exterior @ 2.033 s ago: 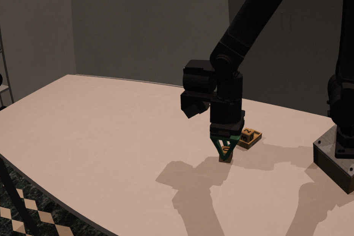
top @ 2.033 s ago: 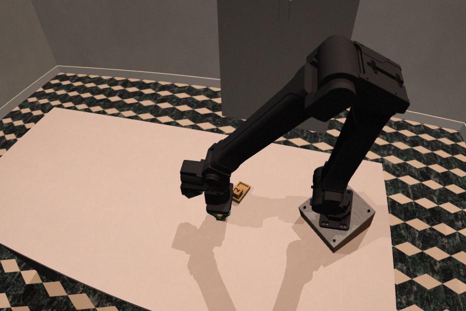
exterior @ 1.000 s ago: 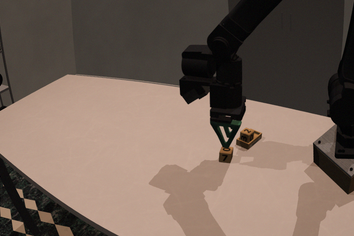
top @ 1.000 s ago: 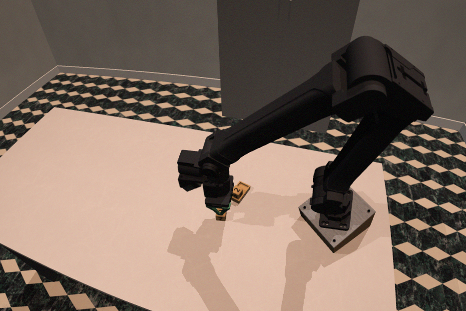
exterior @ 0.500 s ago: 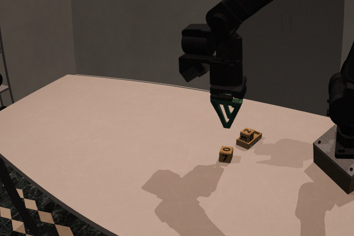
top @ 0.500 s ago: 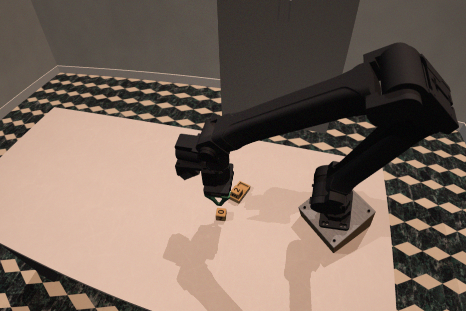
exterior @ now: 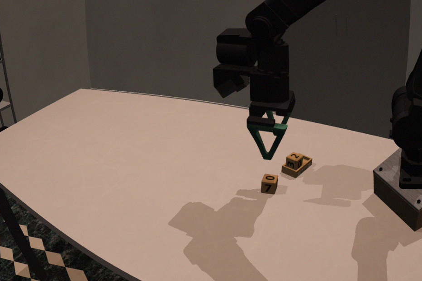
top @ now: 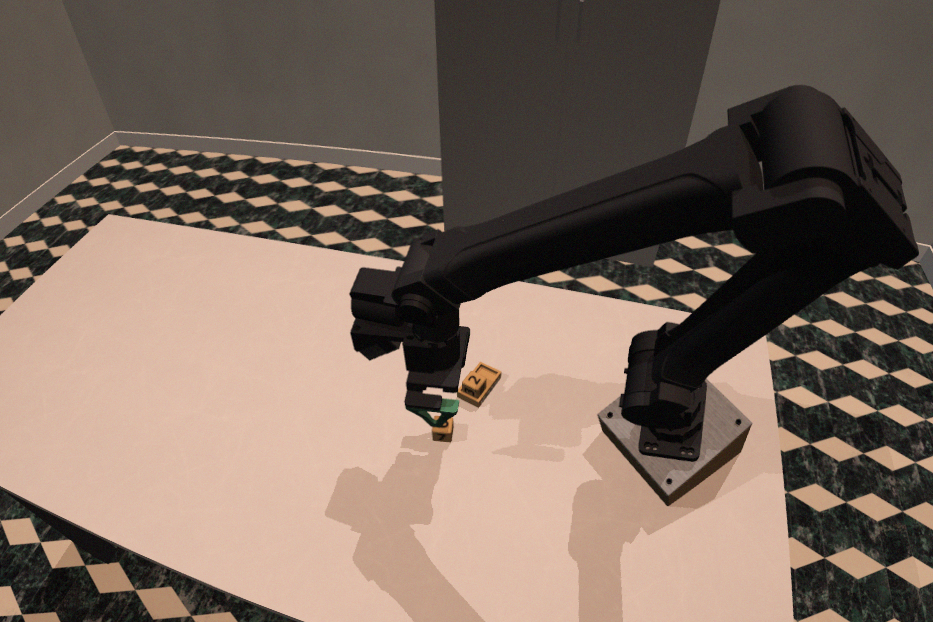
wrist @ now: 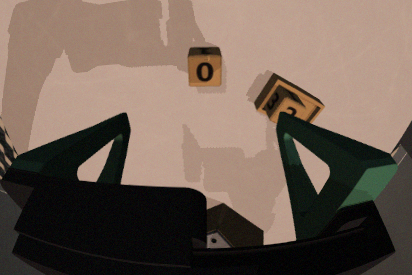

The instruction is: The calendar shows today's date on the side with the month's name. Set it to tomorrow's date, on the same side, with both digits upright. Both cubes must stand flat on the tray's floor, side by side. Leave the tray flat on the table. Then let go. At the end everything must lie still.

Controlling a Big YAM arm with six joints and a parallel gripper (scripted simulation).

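The loose cube (top: 442, 432) (exterior: 269, 184) (wrist: 204, 71) stands flat on the table, a 0 on top and an upright 7 on the side facing the exterior camera. The tray (top: 471, 400) (exterior: 288, 171) (wrist: 297, 92) lies flat, apart from it. The other cube (top: 474, 380) (exterior: 294, 160) (wrist: 287, 105) stands in one end of the tray with 2 on top, a sideways 3 on the end side and 0 towards the long side with small lettering. The tray's other end is empty. My gripper (top: 441, 419) (exterior: 272, 145) (wrist: 203, 120) is wide open and empty, above the loose cube's level.
The arm's metal base block (top: 669, 469) (exterior: 413, 202) stands to the right of the tray. The wide table (top: 210, 366) (exterior: 118, 149) carries the arm's shadows around the loose cube. A shelf rack stands beyond the table at the left of the exterior view.
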